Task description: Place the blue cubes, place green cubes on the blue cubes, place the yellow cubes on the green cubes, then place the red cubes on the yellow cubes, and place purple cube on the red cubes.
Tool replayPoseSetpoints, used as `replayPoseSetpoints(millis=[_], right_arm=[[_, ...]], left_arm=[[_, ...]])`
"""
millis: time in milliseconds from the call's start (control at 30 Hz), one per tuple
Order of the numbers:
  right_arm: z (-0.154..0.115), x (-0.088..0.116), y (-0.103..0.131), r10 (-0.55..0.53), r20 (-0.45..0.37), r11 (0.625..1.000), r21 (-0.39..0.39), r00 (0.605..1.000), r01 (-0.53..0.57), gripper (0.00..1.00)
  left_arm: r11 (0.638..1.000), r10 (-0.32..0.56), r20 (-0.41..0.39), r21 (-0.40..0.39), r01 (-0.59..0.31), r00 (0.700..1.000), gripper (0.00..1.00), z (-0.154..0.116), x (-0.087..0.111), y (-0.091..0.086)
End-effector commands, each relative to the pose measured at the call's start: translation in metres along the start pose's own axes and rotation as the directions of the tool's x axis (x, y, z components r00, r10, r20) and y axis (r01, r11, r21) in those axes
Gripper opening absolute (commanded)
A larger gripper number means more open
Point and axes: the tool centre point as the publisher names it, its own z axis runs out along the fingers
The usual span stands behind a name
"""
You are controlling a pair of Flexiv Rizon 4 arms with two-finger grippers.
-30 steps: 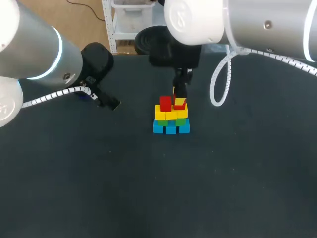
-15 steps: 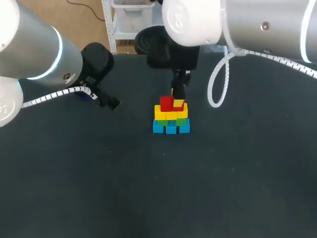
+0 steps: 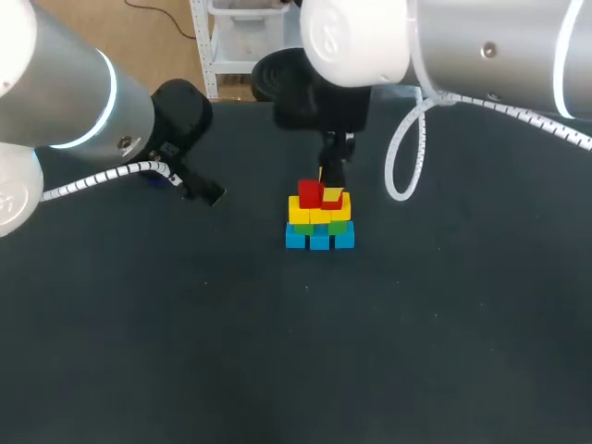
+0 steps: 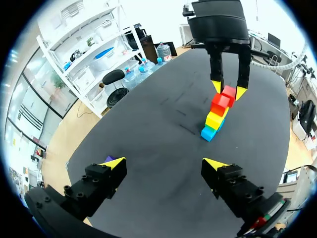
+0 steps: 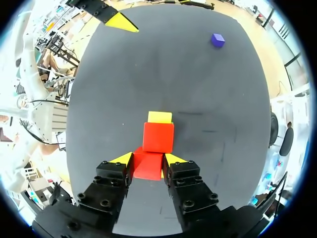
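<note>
Shifted: our right gripper [image 5: 148, 159] has moved slightly left above the stack, with the second red cube [image 5: 148, 169].
Right claw: clamped on that cube's two sides, and it rests on the yellow cubes [image 3: 314, 215] beside the first red cube [image 3: 310, 192].
Left gripper [image 4: 166, 168]: fingers spread, empty.
Purple cube [image 5: 218, 39]: on the table, well apart.
Meaning: we judge the red layer almost finished, so release comes next.

No legible text, labels, numbers or signs — none anywhere.
</note>
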Motion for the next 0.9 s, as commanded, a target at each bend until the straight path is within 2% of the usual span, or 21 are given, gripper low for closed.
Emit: replayPoseSetpoints(millis=[33,233,300,367,500,567,633,700,800,900], right_arm=[[0.0000,0.0001,-0.0004,0.000,0.001,1.000,-0.001,1.000,0.000,0.00],[0.0013,0.0007,-0.0010,-0.004,-0.003,1.000,-0.001,1.000,0.004,0.00],[0.0013,0.0008,-0.0011,-0.005,-0.005,1.000,0.000,1.000,0.005,0.04],[0.0016,0.0011,-0.0011,-0.007,-0.008,1.000,0.001,1.000,0.007,0.26],[0.0019,0.0014,-0.0011,-0.009,-0.011,1.000,0.002,1.000,0.009,0.46],[0.0022,0.0016,-0.0012,-0.010,-0.013,1.000,0.003,1.000,0.010,0.66],[0.0024,0.0019,-0.0014,-0.009,-0.012,1.000,0.005,1.000,0.009,0.74],[0.0024,0.0021,-0.0016,-0.008,-0.012,1.000,0.008,1.000,0.009,0.95],[0.0026,0.0023,-0.0020,-0.012,-0.014,1.000,0.011,1.000,0.012,1.00],[0.0026,0.0031,-0.0028,-0.010,-0.013,1.000,0.015,1.000,0.011,1.00]], left_arm=[[1.000,0.001,0.002,0.002,-0.001,1.000,1.00,0.0003,0.0004,0.0006],[1.000,0.001,0.002,0.002,-0.001,1.000,1.00,0.0003,0.0004,0.0006],[1.000,0.001,0.002,0.002,-0.001,1.000,1.00,0.0003,0.0004,0.0006],[1.000,0.001,0.002,0.002,-0.001,1.000,1.00,0.0003,0.0004,0.0006],[1.000,0.001,0.002,0.002,-0.001,1.000,1.00,0.0003,0.0004,0.0006],[1.000,0.001,0.002,0.002,-0.001,1.000,1.00,0.0003,0.0004,0.0006],[1.000,0.001,0.002,0.002,-0.001,1.000,1.00,0.0003,0.0004,0.0006],[1.000,0.001,0.002,0.002,-0.001,1.000,1.00,0.0003,0.0004,0.0006],[1.000,0.001,0.002,0.002,-0.001,1.000,1.00,0.0003,0.0004,0.0006],[1.000,0.001,0.002,0.002,-0.001,1.000,1.00,0.0003,0.0004,0.0006]])
